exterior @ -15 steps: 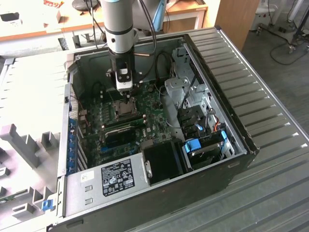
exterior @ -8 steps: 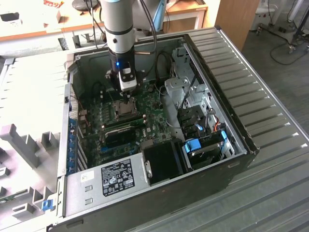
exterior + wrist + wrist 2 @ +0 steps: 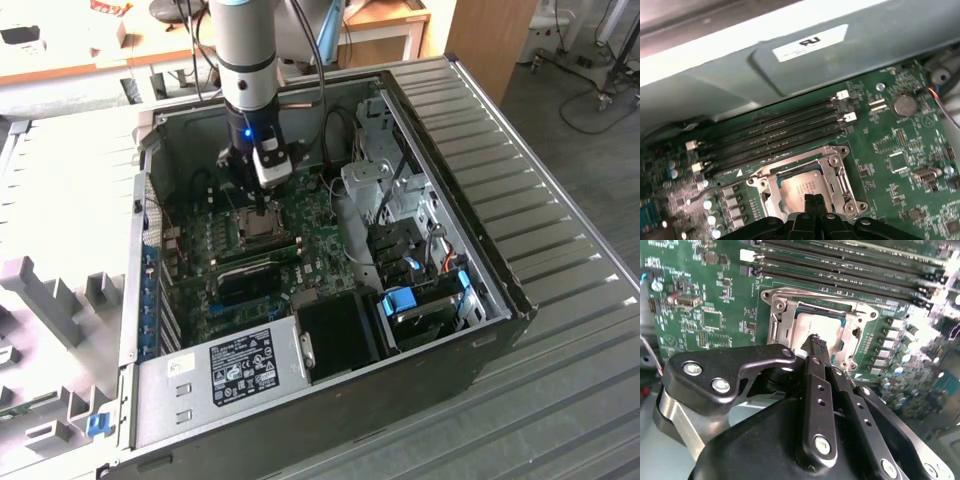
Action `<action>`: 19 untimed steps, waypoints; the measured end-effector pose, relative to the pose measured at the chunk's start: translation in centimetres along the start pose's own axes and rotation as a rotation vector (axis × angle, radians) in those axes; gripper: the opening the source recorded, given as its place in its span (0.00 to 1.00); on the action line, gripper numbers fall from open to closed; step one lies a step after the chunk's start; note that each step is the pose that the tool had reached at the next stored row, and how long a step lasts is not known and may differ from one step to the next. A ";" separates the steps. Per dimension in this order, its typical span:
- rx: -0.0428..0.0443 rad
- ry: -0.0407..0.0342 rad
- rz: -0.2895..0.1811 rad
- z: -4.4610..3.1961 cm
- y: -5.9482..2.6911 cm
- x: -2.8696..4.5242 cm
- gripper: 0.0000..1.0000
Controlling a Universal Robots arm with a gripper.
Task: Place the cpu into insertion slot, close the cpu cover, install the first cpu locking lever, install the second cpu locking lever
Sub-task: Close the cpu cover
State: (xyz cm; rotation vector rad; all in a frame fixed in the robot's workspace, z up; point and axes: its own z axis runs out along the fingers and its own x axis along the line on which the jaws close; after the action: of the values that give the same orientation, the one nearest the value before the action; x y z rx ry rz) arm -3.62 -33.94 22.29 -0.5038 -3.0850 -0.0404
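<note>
computer case (image 3: pixel 480 200) is filling the exterior view's middle | gripper (image 3: pixel 262 207) is hanging upper centre-left, jaws together, tips reaching insertion slot (image 3: pixel 268 232) | cpu cover (image 3: pixel 832 169) is lying closed over the seated cpu (image 3: pixel 800 187) | locking levers: cannot tell whether latched

arm (image 3: pixel 245 50): silver-grey, blue light (image 3: pixel 246 133) | gripper (image 3: pixel 817 342): black, silver screws (image 3: pixel 720 385)

We are seeing the silver-tan cpu (image 3: pixel 801 189) lying flat in the insertion slot (image 3: pixel 262 228), the grey cpu cover (image 3: pixel 835 172) lying down around it. In the exterior view, all three are sitting at ten o'clock from the open case's (image 3: pixel 330 425) middle.
</note>
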 end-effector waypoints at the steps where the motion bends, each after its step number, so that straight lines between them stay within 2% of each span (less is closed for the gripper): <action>1: 0.0003 0.0004 -0.017 0.01 0.00 0.00 0.10; 12: 0.0038 0.0045 -0.197 0.07 0.00 0.00 0.10; 16: 0.0039 0.0020 -0.237 0.12 -0.01 -0.01 0.10; 19: 0.0034 -0.0010 -0.249 0.14 -0.01 0.01 0.10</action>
State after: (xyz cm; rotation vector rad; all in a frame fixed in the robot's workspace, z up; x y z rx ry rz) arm -3.63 -33.94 22.15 -0.1166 -3.1275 -0.0377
